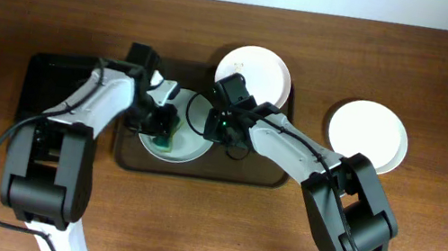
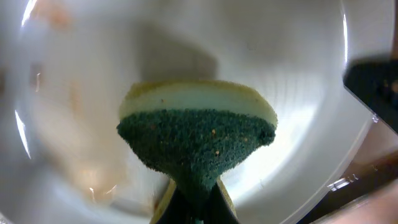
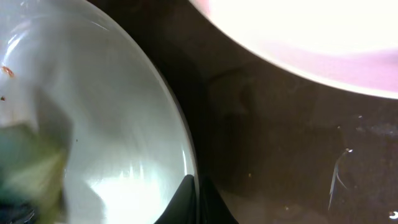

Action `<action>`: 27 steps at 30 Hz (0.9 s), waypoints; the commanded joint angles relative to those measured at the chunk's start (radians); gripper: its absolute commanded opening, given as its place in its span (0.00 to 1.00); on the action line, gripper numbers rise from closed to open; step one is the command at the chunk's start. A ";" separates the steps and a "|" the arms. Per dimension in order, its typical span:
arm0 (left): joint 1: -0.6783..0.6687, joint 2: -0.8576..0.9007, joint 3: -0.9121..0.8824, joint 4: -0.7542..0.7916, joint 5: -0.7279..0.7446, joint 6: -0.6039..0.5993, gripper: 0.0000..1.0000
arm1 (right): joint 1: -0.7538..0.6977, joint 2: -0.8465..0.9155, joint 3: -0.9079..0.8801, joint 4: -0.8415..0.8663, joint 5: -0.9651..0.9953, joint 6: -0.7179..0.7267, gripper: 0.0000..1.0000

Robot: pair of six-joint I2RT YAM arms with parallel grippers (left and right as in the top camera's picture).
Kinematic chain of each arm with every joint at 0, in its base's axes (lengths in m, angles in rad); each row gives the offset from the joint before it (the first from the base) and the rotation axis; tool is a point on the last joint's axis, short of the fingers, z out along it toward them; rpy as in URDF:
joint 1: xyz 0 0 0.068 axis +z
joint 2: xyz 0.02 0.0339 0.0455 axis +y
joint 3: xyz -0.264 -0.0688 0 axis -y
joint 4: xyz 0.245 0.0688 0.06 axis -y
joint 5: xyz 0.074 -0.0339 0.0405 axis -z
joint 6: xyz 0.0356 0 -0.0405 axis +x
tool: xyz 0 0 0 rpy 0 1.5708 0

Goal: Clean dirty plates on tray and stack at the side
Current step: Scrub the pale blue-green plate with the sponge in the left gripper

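A bluish-white plate [image 1: 189, 145] lies on the brown tray [image 1: 274, 178]. My left gripper [image 1: 166, 125] is shut on a green and yellow sponge [image 2: 196, 140] and presses it onto this plate [image 2: 298, 93]; brown smudges show at its left. My right gripper [image 1: 217, 124] is shut on the plate's right rim [image 3: 186, 149]. A second white plate [image 1: 261, 70] sits at the tray's far edge and shows in the right wrist view [image 3: 298, 37]. A third white plate [image 1: 366, 136] rests on the table to the right of the tray.
A smaller black tray [image 1: 39, 85] lies left of the brown tray, partly under my left arm. The wooden table [image 1: 215, 233] stretches toward the front.
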 commanded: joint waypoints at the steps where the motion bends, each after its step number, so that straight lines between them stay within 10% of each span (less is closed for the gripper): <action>1: 0.061 0.002 0.047 -0.058 0.044 0.022 0.01 | -0.003 0.008 0.015 -0.001 0.018 0.008 0.04; 12: 0.031 0.190 0.047 0.272 -0.043 0.014 0.01 | -0.003 0.008 0.015 0.000 0.018 0.008 0.04; 27: 0.040 0.211 0.441 -0.112 0.164 0.123 0.01 | -0.003 0.008 0.015 -0.001 0.017 0.005 0.04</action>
